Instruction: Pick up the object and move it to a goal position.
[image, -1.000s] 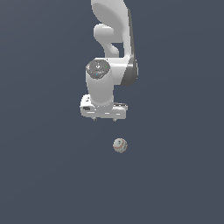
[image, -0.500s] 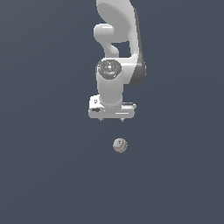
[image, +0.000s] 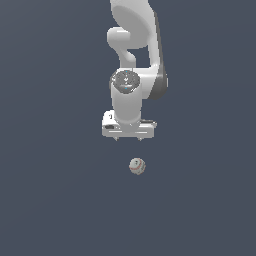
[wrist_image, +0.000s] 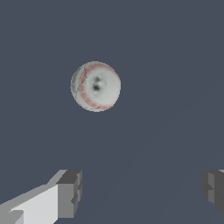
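Gripper (image: 129, 138) spread wide, holding nothing. Ball (image: 137, 166) at 5 o'clock from fingertips (wrist_image: 70, 192), well apart, untouched.

Supporting surface (image: 55, 200): plain, uniform dark blue-grey plane. One item rests on it: an off-white ball (image: 137, 166) with thin red seam lines.

The baseball (image: 137, 166) is off-white with thin red curved seams and a dark smudge near its middle. Above it, the arm (image: 134, 60) is glossy white with grey joint sections, and the gripper (image: 129, 138) has white fingers with grey pads (wrist_image: 70, 193). The floor (image: 50, 200) is flat slate blue.
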